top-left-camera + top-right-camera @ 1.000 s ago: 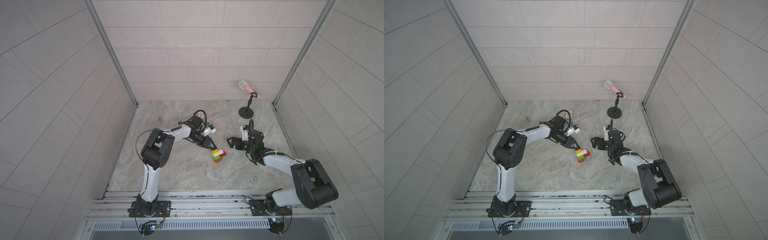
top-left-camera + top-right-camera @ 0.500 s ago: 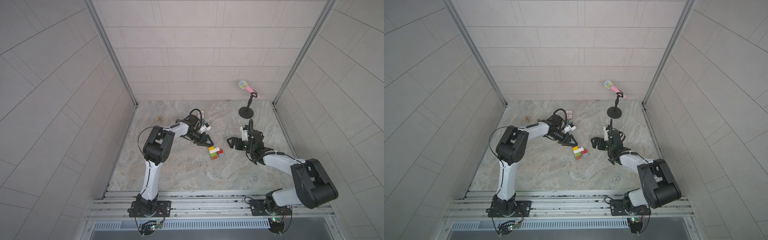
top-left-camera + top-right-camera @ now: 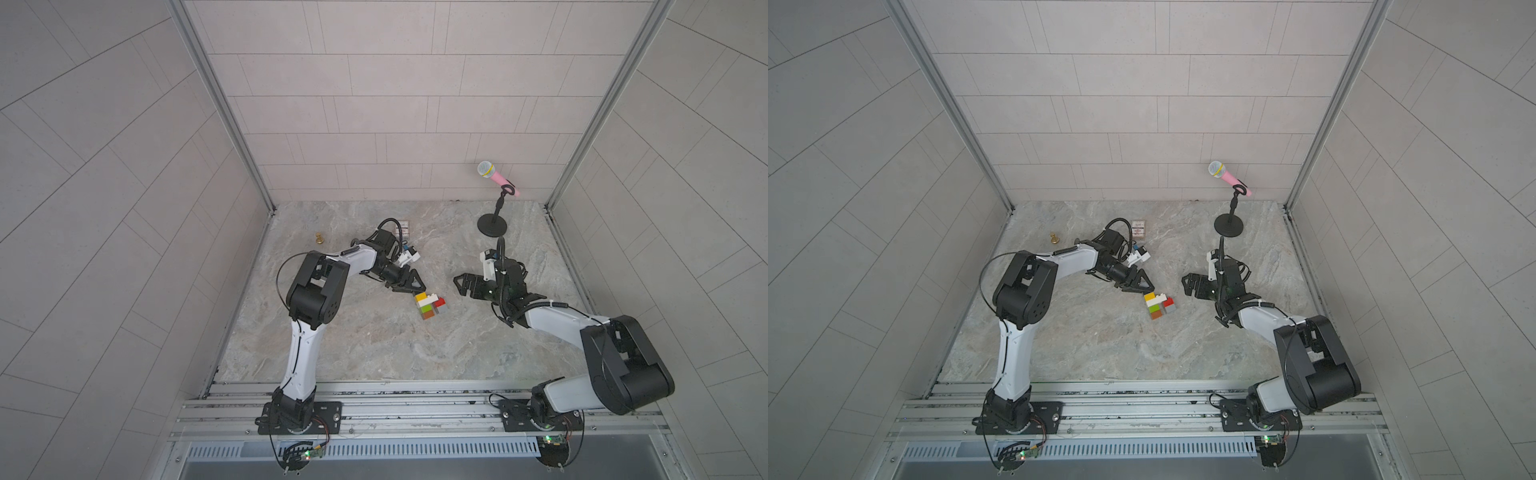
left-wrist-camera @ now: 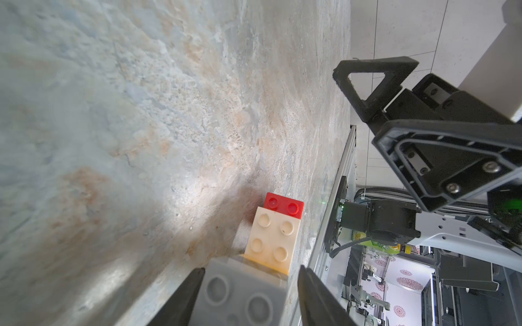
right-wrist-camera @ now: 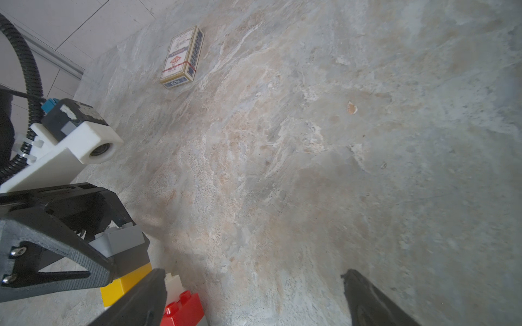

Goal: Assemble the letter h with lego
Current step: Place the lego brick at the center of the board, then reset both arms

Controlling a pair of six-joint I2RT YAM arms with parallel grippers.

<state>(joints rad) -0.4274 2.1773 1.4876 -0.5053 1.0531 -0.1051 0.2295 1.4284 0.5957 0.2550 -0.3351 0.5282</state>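
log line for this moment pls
left hand: open, straddling end brick | right hand: open, empty | letter h: lying flat, looks complete

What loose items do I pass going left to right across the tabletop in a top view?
In order: brass pawn-shaped piece → card box → lego letter h → microphone stand.

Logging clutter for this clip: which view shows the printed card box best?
Right wrist: the card box lies unobstructed, its print visible. In both top views it is tiny, print unreadable. The left wrist view misses it.
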